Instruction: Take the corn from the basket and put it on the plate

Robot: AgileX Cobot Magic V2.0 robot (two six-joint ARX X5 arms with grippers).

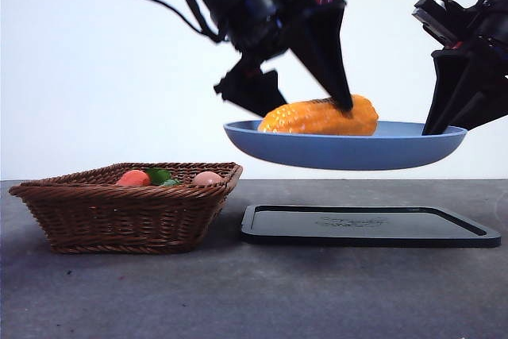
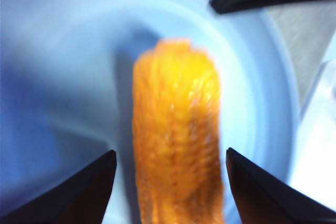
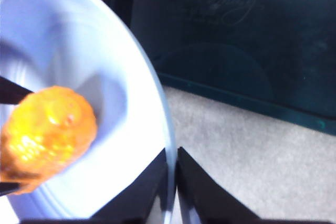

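Note:
The orange-yellow corn [image 1: 321,117] [image 2: 176,150] [image 3: 47,135] lies on the blue plate [image 1: 341,152] [image 2: 63,77] [image 3: 79,40], which hangs in the air above the table. My left gripper [image 1: 305,105] [image 2: 170,166] straddles the cob from above, jaws open with a gap on either side. My right gripper [image 1: 435,129] [image 3: 172,161] is shut on the plate's right rim and holds it up. The brown wicker basket [image 1: 127,212] stands on the table at the left, below and apart from the plate.
A flat black tray [image 1: 369,228] [image 3: 236,40] lies on the table under the raised plate. In the basket sit a red-orange fruit [image 1: 133,178] with a green leaf and a small pinkish round item [image 1: 208,178].

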